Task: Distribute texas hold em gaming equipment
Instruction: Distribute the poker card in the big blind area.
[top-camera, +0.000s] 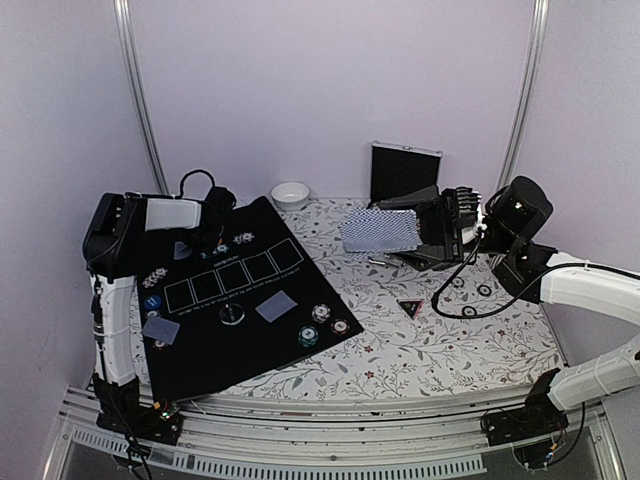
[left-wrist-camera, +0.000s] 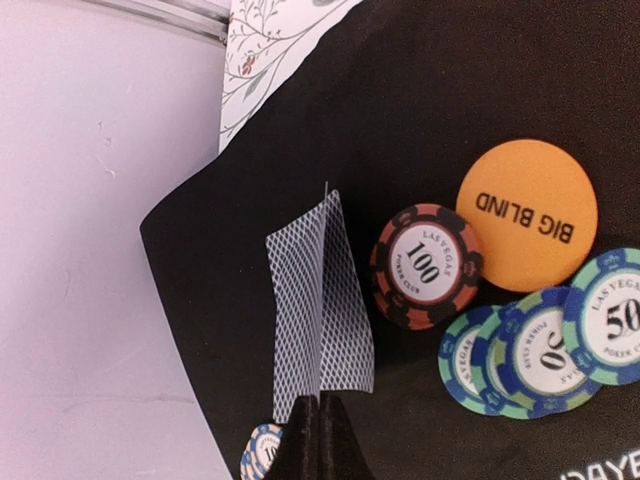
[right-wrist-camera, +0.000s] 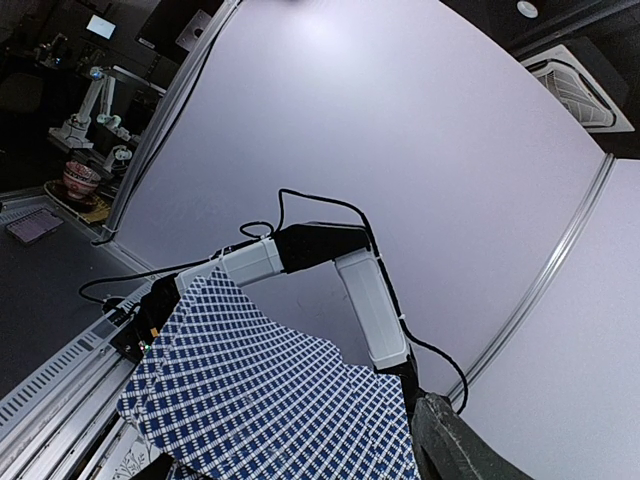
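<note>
Overhead shows the floral table (top-camera: 450, 340) under a matte black mat (top-camera: 200, 350) and the right claw (top-camera: 425, 230) pinching a lattice-backed card fan (top-camera: 380, 230); the left wrist view shows the left claw (left-wrist-camera: 318, 410) pressed together on thin cards (left-wrist-camera: 345, 310) (edge-on) beside a round 100 chip (left-wrist-camera: 427, 265).

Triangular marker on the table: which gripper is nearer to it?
Right. The right gripper, holding fanned cards, hangs beyond the triangular marker; the left gripper, pinching two cards, is across the mat.
</note>
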